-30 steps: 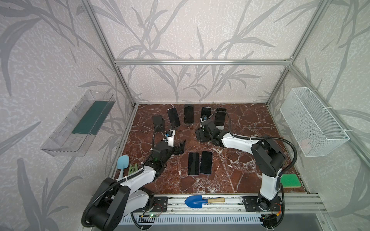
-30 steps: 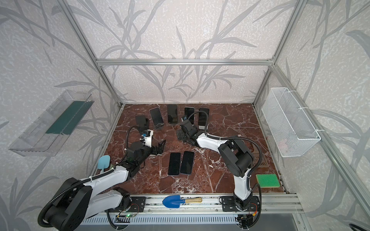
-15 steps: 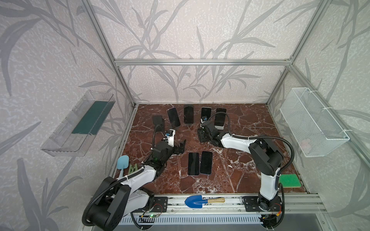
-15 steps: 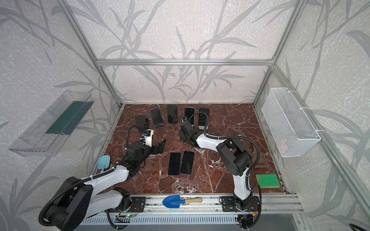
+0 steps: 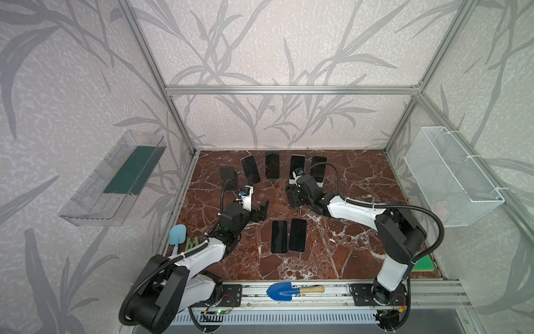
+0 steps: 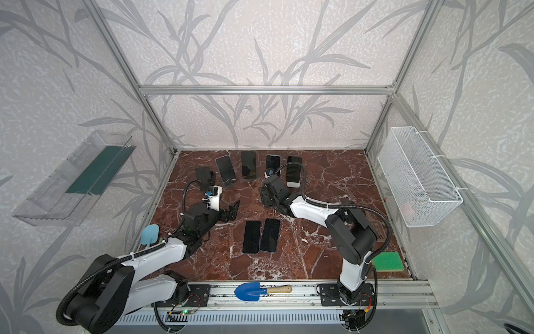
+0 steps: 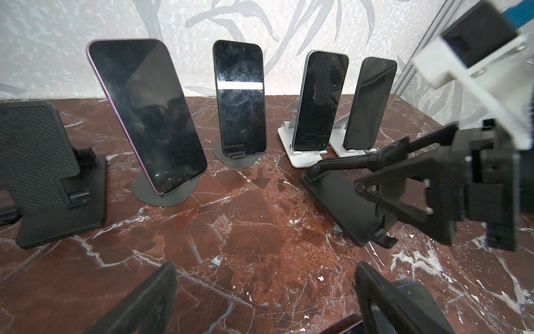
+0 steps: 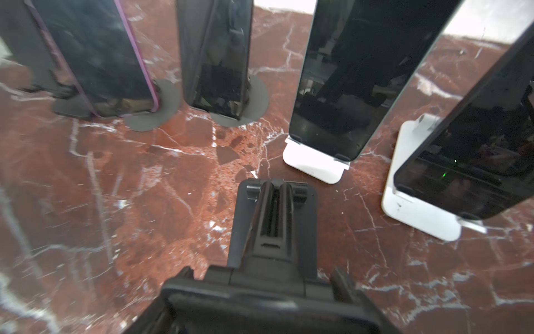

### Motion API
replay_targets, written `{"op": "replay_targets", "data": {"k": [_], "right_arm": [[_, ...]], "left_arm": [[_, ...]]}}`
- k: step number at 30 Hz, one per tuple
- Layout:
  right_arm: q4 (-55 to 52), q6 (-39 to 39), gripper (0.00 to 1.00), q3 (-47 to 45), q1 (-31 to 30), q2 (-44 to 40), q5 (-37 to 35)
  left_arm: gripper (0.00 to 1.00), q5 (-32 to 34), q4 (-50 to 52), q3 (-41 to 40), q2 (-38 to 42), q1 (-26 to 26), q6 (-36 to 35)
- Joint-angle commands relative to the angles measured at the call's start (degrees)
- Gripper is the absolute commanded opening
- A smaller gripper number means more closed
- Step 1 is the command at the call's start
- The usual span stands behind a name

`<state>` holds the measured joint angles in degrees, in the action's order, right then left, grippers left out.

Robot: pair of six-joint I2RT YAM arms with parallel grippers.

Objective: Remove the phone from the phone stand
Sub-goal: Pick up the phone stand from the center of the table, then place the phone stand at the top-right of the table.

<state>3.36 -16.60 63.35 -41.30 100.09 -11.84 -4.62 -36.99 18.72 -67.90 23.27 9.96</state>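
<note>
Low in right wrist view, right gripper (image 8: 261, 273) pinches an empty black phone (image 8: 268, 312) stand (image 8: 271, 219); left gripper (image 5: 261, 212) spread.

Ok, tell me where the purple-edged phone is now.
In a top view the purple-edged phone stands in the back row on the robot's left, between the empty black stand and the next propped phone.

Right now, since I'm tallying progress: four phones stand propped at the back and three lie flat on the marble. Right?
No: two flat phones, not three, lie on the marble, as both top views show. The four propped phones are right.
</note>
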Motion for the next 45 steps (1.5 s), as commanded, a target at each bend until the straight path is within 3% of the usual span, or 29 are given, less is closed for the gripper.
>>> {"op": "replay_targets", "data": {"k": [1,8,13,18,24,34,40,45], "right_arm": [[0.02,1.21,0.60,-1.96,-0.27,-7.94,-0.72],[-4.84,0.36,0.57,-4.57,3.83,-20.03,0.89],[-7.59,1.61,0.56,-6.08,7.86,-27.43,-2.67],[-10.28,1.06,0.53,-7.01,18.67,-29.73,0.67],[-10.78,5.75,0.51,-4.17,28.90,-20.17,8.24],[0.87,11.50,0.52,-0.35,32.51,-3.74,9.95],[6.81,11.05,0.52,1.82,32.42,3.78,9.90],[6.93,9.72,0.52,4.72,32.42,7.91,9.37]], "left_arm": [[0.96,-0.68,-1.16,1.41,1.00,0.29,-0.76],[0.96,0.58,-3.42,1.05,0.03,0.29,-1.22],[0.96,1.00,-4.78,0.90,-0.89,0.29,-0.93],[0.96,1.32,-5.10,0.85,-1.45,0.28,-0.91],[0.96,1.55,-5.14,0.34,-1.49,0.29,-0.77],[0.96,-0.31,-7.60,0.49,-4.53,0.29,-2.36],[0.96,-8.56,-13.57,1.93,-9.35,0.37,2.12],[0.96,-7.13,-15.73,1.04,-9.04,1.02,5.74]]}}
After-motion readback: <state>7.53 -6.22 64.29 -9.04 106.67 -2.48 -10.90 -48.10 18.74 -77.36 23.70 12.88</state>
